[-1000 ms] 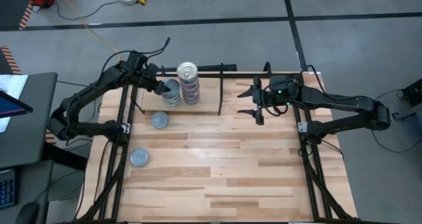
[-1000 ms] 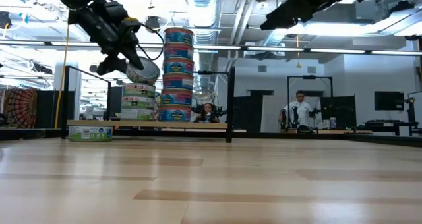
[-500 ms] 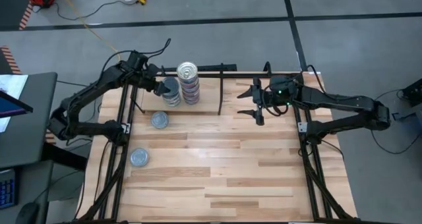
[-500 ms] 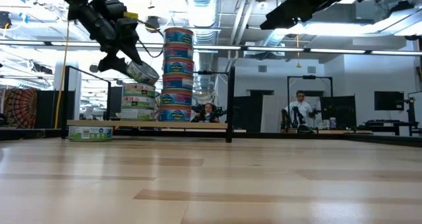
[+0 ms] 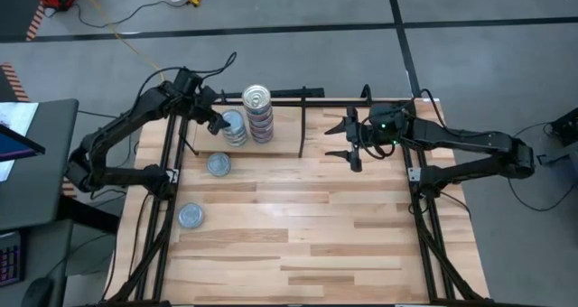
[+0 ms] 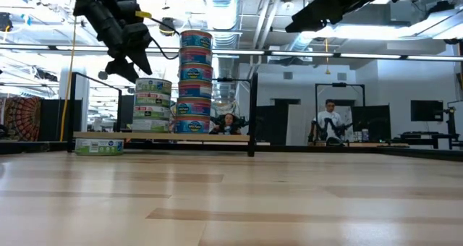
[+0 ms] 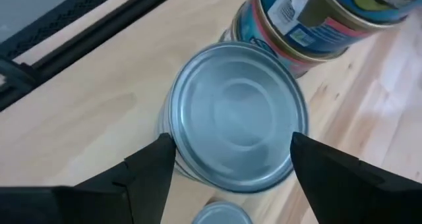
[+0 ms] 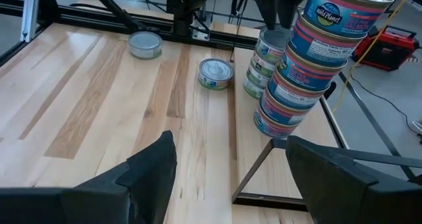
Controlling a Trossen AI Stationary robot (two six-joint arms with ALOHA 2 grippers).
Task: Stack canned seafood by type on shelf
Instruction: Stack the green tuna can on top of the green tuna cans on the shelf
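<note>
Hovering left pincer (image 7: 227, 159) open over short tin stack (image 5: 234, 127), gripping nothing | right pincer (image 5: 350, 138) open, empty, three o'clock of shelf (image 5: 280, 144)

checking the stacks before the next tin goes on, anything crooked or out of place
The tall stack on the shelf stands straight in the low view. The shorter stack beside it looks straight. Two tins lie flat on the table, unstacked.

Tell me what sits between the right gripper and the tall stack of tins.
Only the shelf's black divider rod crosses between right gripper and tall stack, seen in the high view.
</note>
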